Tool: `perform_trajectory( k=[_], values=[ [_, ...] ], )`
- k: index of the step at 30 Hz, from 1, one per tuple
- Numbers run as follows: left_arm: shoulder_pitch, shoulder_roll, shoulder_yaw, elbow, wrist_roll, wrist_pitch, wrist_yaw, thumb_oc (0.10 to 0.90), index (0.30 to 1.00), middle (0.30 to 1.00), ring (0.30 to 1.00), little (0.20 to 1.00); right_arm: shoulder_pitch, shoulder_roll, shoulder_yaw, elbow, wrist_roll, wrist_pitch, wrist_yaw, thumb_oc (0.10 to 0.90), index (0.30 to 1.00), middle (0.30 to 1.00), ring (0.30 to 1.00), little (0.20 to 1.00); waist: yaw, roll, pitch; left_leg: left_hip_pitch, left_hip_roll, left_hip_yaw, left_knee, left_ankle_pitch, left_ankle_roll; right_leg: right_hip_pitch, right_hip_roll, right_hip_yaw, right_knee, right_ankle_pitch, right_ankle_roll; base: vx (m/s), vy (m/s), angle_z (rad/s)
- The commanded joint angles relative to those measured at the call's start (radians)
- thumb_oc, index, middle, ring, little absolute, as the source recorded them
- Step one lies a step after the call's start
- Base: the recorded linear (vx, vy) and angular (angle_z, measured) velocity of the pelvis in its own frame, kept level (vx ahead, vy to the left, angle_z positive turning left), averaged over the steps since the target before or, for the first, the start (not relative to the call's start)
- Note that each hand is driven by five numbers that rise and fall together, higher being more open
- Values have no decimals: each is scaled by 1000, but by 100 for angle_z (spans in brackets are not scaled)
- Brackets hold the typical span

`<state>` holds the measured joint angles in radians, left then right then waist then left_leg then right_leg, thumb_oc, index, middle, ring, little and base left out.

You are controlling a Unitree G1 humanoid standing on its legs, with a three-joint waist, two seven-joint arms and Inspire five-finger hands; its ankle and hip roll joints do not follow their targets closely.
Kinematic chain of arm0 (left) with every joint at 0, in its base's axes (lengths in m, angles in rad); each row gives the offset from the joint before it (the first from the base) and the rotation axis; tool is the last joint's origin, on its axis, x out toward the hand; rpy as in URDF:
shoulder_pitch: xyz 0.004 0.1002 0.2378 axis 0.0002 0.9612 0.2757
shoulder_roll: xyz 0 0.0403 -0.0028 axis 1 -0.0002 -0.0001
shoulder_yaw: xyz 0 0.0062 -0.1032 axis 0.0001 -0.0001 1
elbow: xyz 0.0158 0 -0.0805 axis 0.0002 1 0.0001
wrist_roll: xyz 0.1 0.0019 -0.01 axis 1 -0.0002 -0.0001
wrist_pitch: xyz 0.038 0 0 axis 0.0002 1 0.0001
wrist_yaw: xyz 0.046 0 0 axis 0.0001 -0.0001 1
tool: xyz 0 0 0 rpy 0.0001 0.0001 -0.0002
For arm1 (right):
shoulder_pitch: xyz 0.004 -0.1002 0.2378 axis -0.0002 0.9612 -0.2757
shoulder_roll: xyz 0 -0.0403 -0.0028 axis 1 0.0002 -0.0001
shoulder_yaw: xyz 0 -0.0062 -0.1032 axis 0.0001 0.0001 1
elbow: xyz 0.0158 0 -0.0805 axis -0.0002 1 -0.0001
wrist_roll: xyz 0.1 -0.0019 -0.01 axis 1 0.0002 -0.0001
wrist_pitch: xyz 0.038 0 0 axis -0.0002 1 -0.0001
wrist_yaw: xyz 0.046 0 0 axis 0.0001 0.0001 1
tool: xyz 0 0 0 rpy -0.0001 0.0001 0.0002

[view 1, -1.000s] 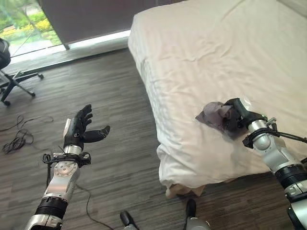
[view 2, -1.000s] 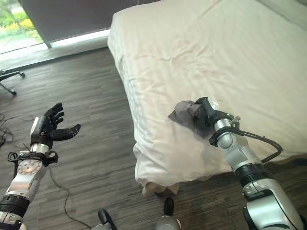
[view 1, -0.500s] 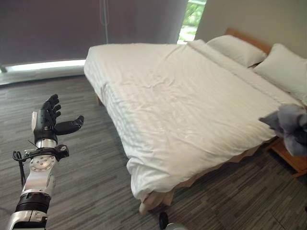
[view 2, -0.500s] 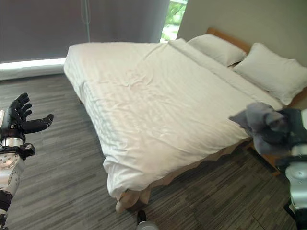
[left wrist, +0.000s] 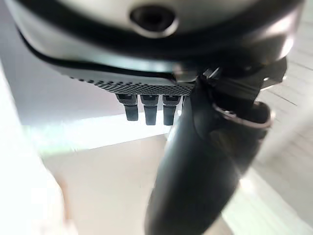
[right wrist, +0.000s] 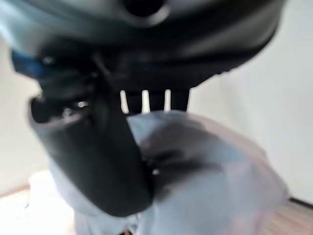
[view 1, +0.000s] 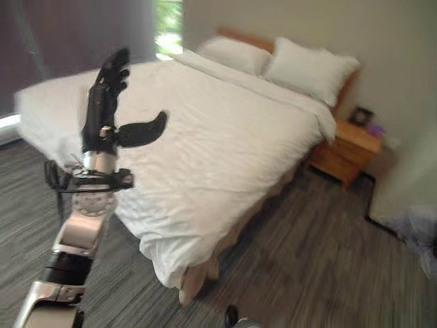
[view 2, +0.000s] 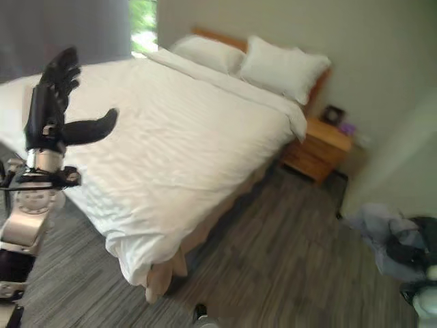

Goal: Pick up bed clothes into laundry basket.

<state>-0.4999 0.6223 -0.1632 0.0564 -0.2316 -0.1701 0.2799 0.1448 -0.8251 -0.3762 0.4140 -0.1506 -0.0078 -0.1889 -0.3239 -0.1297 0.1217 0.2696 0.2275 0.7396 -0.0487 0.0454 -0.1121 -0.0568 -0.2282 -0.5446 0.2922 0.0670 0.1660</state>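
Observation:
My right hand [view 2: 412,251] is at the far right, high over the floor beside the bed, shut on a crumpled grey cloth [view 2: 379,228]. In the right wrist view the cloth [right wrist: 215,166] bunches between the thumb [right wrist: 93,156] and the fingers. An edge of the cloth [view 1: 418,223] also shows in the left eye view. My left hand [view 1: 104,104] is raised in front of the bed with fingers straight and thumb out, holding nothing; its wrist view shows the thumb [left wrist: 195,166] and fingertips in the air.
A large bed [view 1: 225,137] with a white duvet runs across the left and middle, with two pillows [view 1: 311,65] at its head. A wooden nightstand [view 1: 345,147] stands by the wall. Grey plank floor [view 2: 273,260] lies between the bed and my right hand.
The camera has swung to the right, so the bed now sits further left. My right hand has carried the grey cloth off the bed to above the floor. The left hand appears higher.

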Motion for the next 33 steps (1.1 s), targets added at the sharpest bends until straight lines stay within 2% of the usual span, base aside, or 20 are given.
perform_trajectory(
  k=[1, 2, 3, 4, 5, 8, 11, 13, 14, 15, 16, 17, 18, 20, 22, 23, 24, 25, 29, 33],
  values=[
    [-180, 76, 24, -47, 23, -69, 22, 800, 900, 900, 900, 900, -129, -175, -8, -154, -26, -68, -100, 400, 300, 300, 300, 300, 20, 26, -116, -73, 1, 161, -34, 18, 18, 218, -150, -17, 58, 17, 60, -399, -50, -130],
    [-201, 96, 21, -40, 8, -66, 29, 800, 900, 900, 900, 900, -175, -182, 33, -169, -27, -71, -95, 400, 300, 300, 300, 300, 48, 38, -130, -78, 12, 204, -31, 38, 16, 251, -168, -74, 46, 28, 66, -474, -147, -233],
    [-239, 152, 21, -35, -5, -70, 46, 800, 900, 900, 900, 900, -312, -189, 156, -190, -26, -72, -89, 400, 300, 300, 300, 300, 133, 52, -138, -85, 33, 266, -27, 81, -5, 298, -182, -128, -15, 75, 79, -344, -130, -248],
    [-239, 157, 24, -33, -5, -70, 48, 800, 900, 900, 900, 900, -331, -188, 171, -183, -27, -70, -91, 400, 300, 300, 300, 300, 135, 52, -135, -80, 33, 275, -28, 84, -9, 299, -178, -121, -26, 82, 80, -388, -317, -362],
    [-265, 168, 34, -62, 9, -60, 53, 800, 900, 900, 900, 900, -352, -186, 208, -243, -31, -74, -82, 400, 300, 300, 300, 300, 150, 64, -130, -70, 67, 321, -19, 151, -45, 320, -134, -127, -140, 16, 63, -180, -256, -341],
    [-253, 129, 59, -78, 65, -56, 56, 800, 900, 900, 900, 900, -366, -156, 210, -325, -30, -92, -71, 400, 300, 300, 300, 300, 167, 96, -114, -59, 142, 363, 13, 216, -102, 322, -43, -80, -290, -77, 30, -258, -388, -241],
    [-203, 94, 86, -86, 86, -60, 59, 800, 900, 900, 900, 900, -335, -136, 192, -372, -43, -103, -78, 400, 300, 300, 300, 300, 171, 123, -93, -56, 202, 366, 61, 256, -136, 327, 25, -36, -366, -103, -6, -115, -273, -157],
    [-120, 62, 109, -109, 84, -63, 43, 800, 900, 900, 900, 900, -313, -121, 175, -407, -54, -112, -84, 400, 300, 300, 300, 300, 203, 125, -44, -111, 211, 230, 119, 270, -146, 317, 36, -12, -372, -125, -21, -148, -195, -129],
    [-114, 59, 113, -115, 85, -62, 41, 800, 900, 900, 900, 900, -308, -122, 173, -410, -54, -112, -84, 400, 300, 300, 300, 300, 200, 128, -47, -115, 215, 226, 125, 269, -146, 317, 38, -15, -372, -126, -22, -82, -201, -99],
    [-9, 19, 150, -154, 89, -77, 27, 800, 900, 900, 900, 900, -291, -110, 153, -441, -69, -126, -84, 400, 300, 300, 300, 300, 227, 116, -25, -156, 157, 32, 144, 175, -123, 300, 41, 46, -377, -135, -30, -31, -152, -93],
    [58, -12, 170, -176, 87, -86, 22, 800, 900, 900, 900, 900, -284, -96, 148, -457, -82, -132, -89, 400, 300, 300, 300, 300, 246, 112, -13, -179, 107, -91, 158, 96, -89, 287, 38, 92, -377, -133, -29, -35, -128, -114],
    [66, -15, 173, -183, 88, -85, 21, 800, 900, 900, 900, 900, -280, -96, 148, -460, -83, -132, -89, 400, 300, 300, 300, 300, 244, 112, -17, -183, 105, -91, 165, 87, -82, 286, 34, 91, -377, -130, -26, 1, -19, -152],
    [110, -35, 181, -203, 84, -93, 11, 800, 900, 900, 900, 900, -278, -88, 148, -483, -96, -137, -89, 400, 300, 300, 300, 300, 252, 113, -13, -192, 72, -187, 183, 34, -60, 276, 37, 137, -378, -133, -27, 50, 8, -134],
    [186, -116, 136, -235, 54, -108, -20, 800, 900, 900, 900, 900, -272, -56, 150, -510, -120, -150, -118, 400, 300, 300, 300, 300, 256, 125, 6, -213, 23, -374, 230, 10, -45, 247, 49, 231, -379, -111, -31, 52, 36, -106],
    [192, -157, 80, -239, 31, -101, -33, 800, 900, 900, 900, 900, -270, -42, 165, -514, -137, -147, -134, 400, 300, 300, 300, 300, 255, 132, 13, -227, 1, -499, 216, -12, -41, 231, 52, 289, -377, -103, -24, 61, 58, -81],
    [190, -157, 79, -238, 31, -102, -33, 800, 900, 900, 900, 900, -270, -42, 164, -513, -137, -147, -134, 400, 300, 300, 300, 300, 255, 132, 12, -231, -1, -499, 214, -7, -40, 228, 51, 289, -379, -99, -24, 83, 110, -55],
    [169, -192, 10, -218, 3, -92, -39, 800, 900, 900, 900, 900, -278, -41, 208, -502, -154, -139, -129, 400, 300, 300, 300, 300, 267, 143, 21, -239, -88, -684, 147, -50, -19, 202, 63, 374, -371, -92, -17, 82, 152, -58],
    [141, -206, -33, -200, -8, -86, -42, 800, 900, 900, 900, 900, -287, -41, 228, -495, -155, -135, -129, 400, 300, 300, 300, 300, 273, 152, 26, -255, -126, -754, 110, -40, -15, 197, 75, 409, -362, -95, -20, 88, 153, -73],
    [52, -251, -148, -138, -44, -68, -51, 800, 900, 900, 900, 900, -307, -35, 278, -454, -170, -112, -142, 400, 300, 300, 300, 300, 257, 177, 28, -238, -140, -715, 20, -17, 14, 150, 97, 483, -267, -136, -23, 105, 192, -77],
    [-67, -265, -241, -75, -13, -51, -13, 800, 900, 900, 900, 900, -347, -21, 314, -440, -186, -97, -167, 400, 300, 300, 300, 300, 232, 169, 40, -195, -153, -633, -38, -6, 50, 96, 98, 526, -183, -158, 0, 131, 207, -89]
  ],
)
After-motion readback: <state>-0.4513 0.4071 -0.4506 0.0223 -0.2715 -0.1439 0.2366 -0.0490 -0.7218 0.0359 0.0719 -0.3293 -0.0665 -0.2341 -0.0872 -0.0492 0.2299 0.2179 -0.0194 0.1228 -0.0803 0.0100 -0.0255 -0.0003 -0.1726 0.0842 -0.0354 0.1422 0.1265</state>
